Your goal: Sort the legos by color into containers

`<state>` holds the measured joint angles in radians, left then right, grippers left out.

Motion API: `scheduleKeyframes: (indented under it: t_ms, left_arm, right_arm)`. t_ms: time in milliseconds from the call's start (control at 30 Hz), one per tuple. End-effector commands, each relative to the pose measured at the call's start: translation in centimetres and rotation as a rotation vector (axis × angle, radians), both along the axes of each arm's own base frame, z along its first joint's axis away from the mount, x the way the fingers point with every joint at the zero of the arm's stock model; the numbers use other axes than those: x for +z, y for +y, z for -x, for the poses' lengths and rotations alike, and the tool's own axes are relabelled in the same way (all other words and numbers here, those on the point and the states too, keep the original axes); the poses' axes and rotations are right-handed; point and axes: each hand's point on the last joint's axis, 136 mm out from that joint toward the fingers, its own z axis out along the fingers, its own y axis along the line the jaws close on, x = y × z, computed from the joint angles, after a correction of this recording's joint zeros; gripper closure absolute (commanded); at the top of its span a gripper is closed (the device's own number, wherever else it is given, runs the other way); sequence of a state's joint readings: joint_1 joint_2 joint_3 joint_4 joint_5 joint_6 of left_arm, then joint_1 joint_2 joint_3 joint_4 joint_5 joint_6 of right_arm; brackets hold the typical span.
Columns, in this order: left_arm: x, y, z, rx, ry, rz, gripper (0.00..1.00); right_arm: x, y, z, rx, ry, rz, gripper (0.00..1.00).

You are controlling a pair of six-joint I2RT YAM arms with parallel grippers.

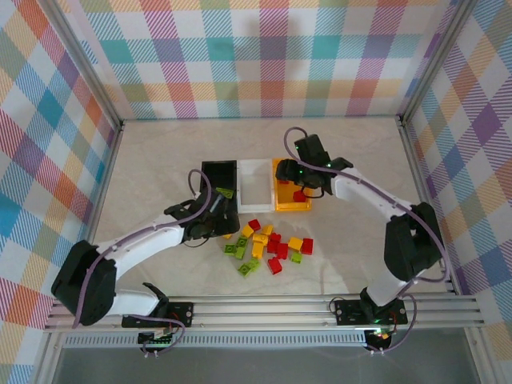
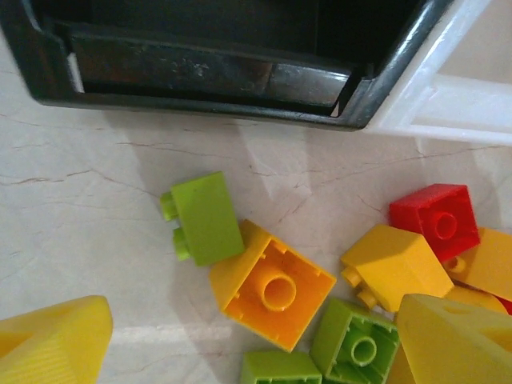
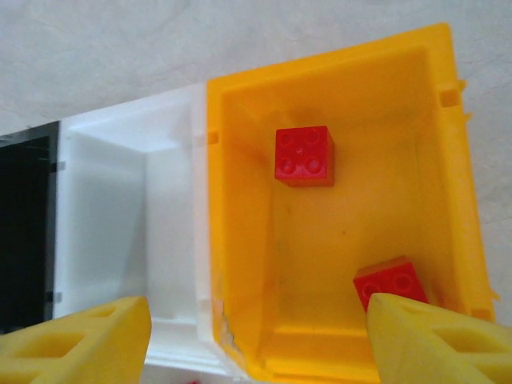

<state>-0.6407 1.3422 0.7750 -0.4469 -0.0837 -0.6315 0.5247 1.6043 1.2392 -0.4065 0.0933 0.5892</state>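
Right tool (image 3: pixel 258 308) hangs spread and empty over the orange-yellow bin (image 3: pixel 240 200), which holds two red bricks (image 3: pixel 304 156). Left tool (image 2: pixel 252 320), also spread, hovers over the loose pile (image 1: pixel 268 244) at frame centre. Black bin (image 1: pixel 205 180) has one lime brick (image 1: pixel 225 192); white bin (image 1: pixel 254 165) looks empty. Most sorting, I'd say, remains.

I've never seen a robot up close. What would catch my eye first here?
A bright heap of red, yellow and lime green legos lies mid-table, just before a row of black bin, white bin and orange-yellow bin. The right gripper hangs open over the orange-yellow bin, where two red bricks lie.
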Motion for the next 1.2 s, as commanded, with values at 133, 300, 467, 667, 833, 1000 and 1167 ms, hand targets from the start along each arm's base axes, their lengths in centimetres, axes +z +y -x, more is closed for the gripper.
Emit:
scheduleKeyframes:
  t_ms: [133,300,467,667,833,1000,1167]
  left_arm:
    - [-1.8,-0.9,-1.5,0.007,0.021,-0.046,0.16]
    - [-3.6,-0.4,-1.2,0.017,0.053,-0.083,0.25]
    - [-4.1,-0.2,-1.0,0.028,0.061,-0.08,0.42]
    - [-2.8,0.1,-0.5,0.029,0.049,-0.073,0.6]
    - [0.1,-0.4,0.5,0.021,0.019,-0.017,0.65]
    - [6.0,-2.6,-1.9,-0.011,-0.085,0.055,0.63]
    - [8.9,-6.6,-7.6,-0.055,-0.157,0.04,0.62]
  right_arm:
    - [1.4,-0.5,1.5,0.014,-0.049,-0.03,0.27]
    - [2.1,-0.9,1.9,0.005,-0.071,-0.043,0.27]
    - [2.2,-1.2,2.2,-0.005,-0.076,-0.042,0.27]
    - [1.6,-1.6,2.6,-0.015,-0.064,-0.038,0.27]
    - [1.3,-2.0,3.2,-0.029,-0.061,-0.039,0.27]
    - [0.5,-2.5,4.4,-0.025,-0.037,-0.046,0.27]
    - [-1.3,-3.6,6.4,-0.037,0.015,-0.028,0.27]
